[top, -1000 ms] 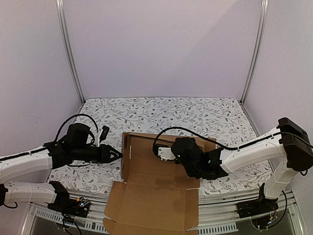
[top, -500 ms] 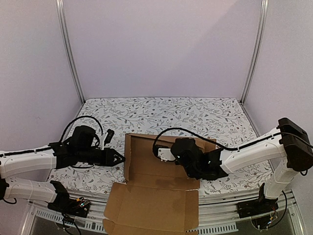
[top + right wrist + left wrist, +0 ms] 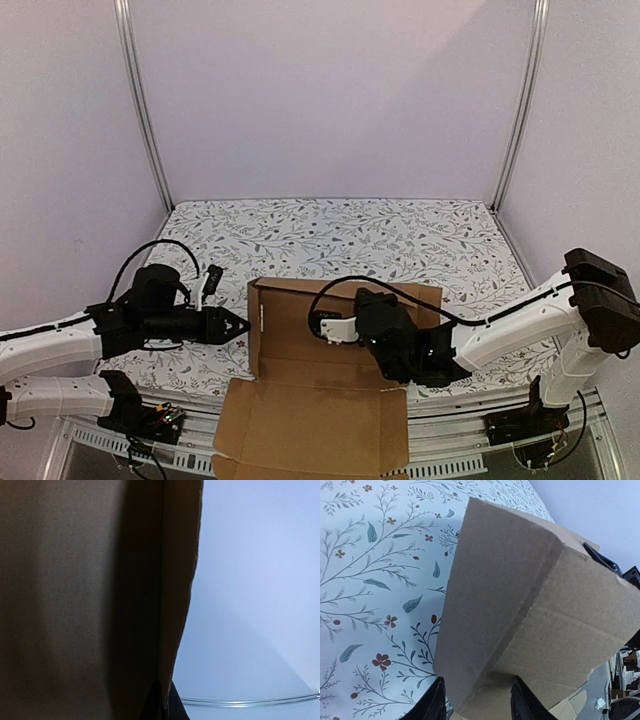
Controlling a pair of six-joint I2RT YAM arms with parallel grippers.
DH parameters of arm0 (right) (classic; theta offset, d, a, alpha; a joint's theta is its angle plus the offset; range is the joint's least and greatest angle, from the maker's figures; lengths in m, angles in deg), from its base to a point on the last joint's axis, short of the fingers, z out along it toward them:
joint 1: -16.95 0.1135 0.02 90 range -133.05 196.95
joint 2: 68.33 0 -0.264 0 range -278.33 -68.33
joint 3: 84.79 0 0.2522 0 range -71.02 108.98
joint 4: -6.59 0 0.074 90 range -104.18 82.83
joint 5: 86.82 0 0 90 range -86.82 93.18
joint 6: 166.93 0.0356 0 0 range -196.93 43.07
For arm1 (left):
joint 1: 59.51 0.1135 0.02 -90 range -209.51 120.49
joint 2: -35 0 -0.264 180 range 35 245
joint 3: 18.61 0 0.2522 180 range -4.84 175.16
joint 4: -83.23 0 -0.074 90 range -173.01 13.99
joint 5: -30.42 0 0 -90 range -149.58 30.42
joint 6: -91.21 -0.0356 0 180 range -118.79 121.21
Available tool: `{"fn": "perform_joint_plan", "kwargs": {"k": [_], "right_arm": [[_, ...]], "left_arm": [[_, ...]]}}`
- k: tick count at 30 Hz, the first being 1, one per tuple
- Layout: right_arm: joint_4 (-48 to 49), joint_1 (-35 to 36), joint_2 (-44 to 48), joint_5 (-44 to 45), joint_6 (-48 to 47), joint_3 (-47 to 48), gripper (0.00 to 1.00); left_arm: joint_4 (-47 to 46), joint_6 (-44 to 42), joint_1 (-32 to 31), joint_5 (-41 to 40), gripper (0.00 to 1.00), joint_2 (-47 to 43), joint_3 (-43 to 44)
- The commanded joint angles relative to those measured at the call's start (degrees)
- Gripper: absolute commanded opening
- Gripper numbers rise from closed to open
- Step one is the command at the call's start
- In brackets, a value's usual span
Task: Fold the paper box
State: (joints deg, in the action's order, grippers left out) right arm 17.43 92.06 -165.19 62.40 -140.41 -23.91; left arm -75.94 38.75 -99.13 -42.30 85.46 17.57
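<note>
Item: the paper box, plain brown cardboard, at the near edge of my table, between my two arms. Its left wall and rear wall stand upright. The wide front flap lies flat and overhangs the table's edge. My left jaws: parted, one finger on either side of the left wall's lower outer corner; whether they press it I cannot tell. My right jaws: closed, inside the box, tips meeting at a cardboard fold; whether any cardboard is pinched I cannot tell.
</note>
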Motion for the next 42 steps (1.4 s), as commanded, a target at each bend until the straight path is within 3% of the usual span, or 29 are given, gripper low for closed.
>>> {"fn": "perform_joint_plan", "kwargs": {"k": [1, 8, 11, 31, 42], "right_arm": [[14.17, 1.28, -0.65, 2.85, -10.32, -2.74, 0.00], [46.18, 2.35, -9.96, 4.40, -30.25, -5.25, 0.00], [54.97, 2.39, -14.13, 4.15, -37.00, -5.28, 0.00], [55.23, 2.38, -17.18, 3.93, -37.10, -5.74, 0.00], [46.74, 3.40, -12.51, 3.12, -34.72, -5.73, 0.00]], "left_arm": [[-2.25, -0.04, -1.05, 0.31, 0.45, -2.62, -2.57], [-3.40, 0.79, -2.40, 0.53, 0.47, -5.18, -5.25], [-3.14, 0.90, -3.05, -0.41, 0.48, -5.69, -5.86], [0.86, -2.40, -8.89, -15.90, 0.59, -2.18, -1.19], [2.27, -4.89, -12.51, -23.45, 0.66, -4.94, -0.19]]}}
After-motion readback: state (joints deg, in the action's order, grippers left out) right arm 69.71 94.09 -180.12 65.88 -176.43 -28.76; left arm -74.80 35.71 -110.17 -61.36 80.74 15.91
